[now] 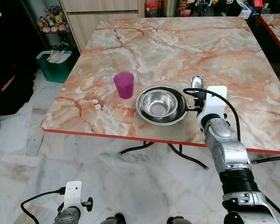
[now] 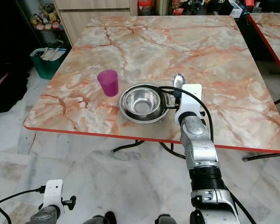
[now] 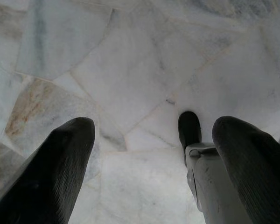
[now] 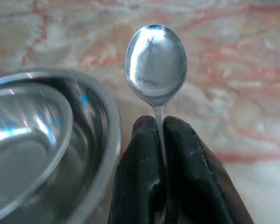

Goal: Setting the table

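A steel bowl (image 1: pixel 161 105) nested in a second one sits near the front edge of the marble table (image 1: pixel 177 51). A purple cup (image 1: pixel 124 84) stands upright to its left. My right gripper (image 4: pixel 159 140) is shut on the handle of a silver spoon (image 4: pixel 156 60), whose head (image 1: pixel 197 82) points away from me just right of the bowl. The spoon is held low over the tabletop; I cannot tell if it touches. My left gripper (image 3: pixel 154 140) hangs open over the floor, nothing between its fingers.
The table's red front edge (image 1: pixel 130 137) runs across just below the bowl. A green bin (image 1: pixel 56 63) stands on the floor at the left, with cabinets (image 1: pixel 98 14) behind the table. A second table corner (image 1: pixel 276 23) shows at the far right.
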Controlling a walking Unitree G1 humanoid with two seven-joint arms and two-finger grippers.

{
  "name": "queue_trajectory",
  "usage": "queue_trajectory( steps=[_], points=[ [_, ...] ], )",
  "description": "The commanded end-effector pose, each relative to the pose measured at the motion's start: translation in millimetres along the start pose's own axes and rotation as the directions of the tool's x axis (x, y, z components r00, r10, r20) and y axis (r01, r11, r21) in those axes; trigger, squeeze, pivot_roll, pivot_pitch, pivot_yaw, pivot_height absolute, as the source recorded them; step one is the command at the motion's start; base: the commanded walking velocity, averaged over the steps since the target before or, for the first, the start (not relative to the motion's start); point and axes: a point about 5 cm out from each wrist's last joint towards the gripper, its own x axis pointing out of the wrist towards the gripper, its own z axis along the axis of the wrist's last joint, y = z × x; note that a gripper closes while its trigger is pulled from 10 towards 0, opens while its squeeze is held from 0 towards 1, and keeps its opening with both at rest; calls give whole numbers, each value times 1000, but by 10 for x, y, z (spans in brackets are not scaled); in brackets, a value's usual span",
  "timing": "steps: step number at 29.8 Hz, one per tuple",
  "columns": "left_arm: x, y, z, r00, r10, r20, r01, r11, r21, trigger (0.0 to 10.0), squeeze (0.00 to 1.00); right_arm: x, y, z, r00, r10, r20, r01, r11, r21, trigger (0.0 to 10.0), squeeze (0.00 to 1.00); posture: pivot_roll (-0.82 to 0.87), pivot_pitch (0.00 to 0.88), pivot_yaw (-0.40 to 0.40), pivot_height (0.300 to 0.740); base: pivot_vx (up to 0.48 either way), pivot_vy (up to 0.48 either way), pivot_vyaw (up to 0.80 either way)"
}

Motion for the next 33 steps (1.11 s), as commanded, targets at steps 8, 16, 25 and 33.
queue_trajectory(
  steps=[8,16,25,33],
  points=[
    [-19,65,-100,999,19,-38,-19,1000,6,10000,0,112,-40,73,1000,8,6,-8,1000,-9,10000,0,-119,181,67,740,0,0,0],
    [-21,67,-105,999,23,-39,-22,1000,8,10000,0,169,-34,-10,999,9,-32,-9,1000,17,10000,0,-117,185,66,740,0,0,0],
    [-21,61,-100,999,21,-32,-21,1000,6,10000,0,177,0,38,1000,12,-2,-12,1000,26,10000,0,-116,189,66,740,53,0,0],
    [-21,56,-99,999,19,-31,-19,1000,5,10000,0,151,29,228,998,20,65,-23,999,37,10000,0,-118,188,65,740,180,0,0]
  ],
)
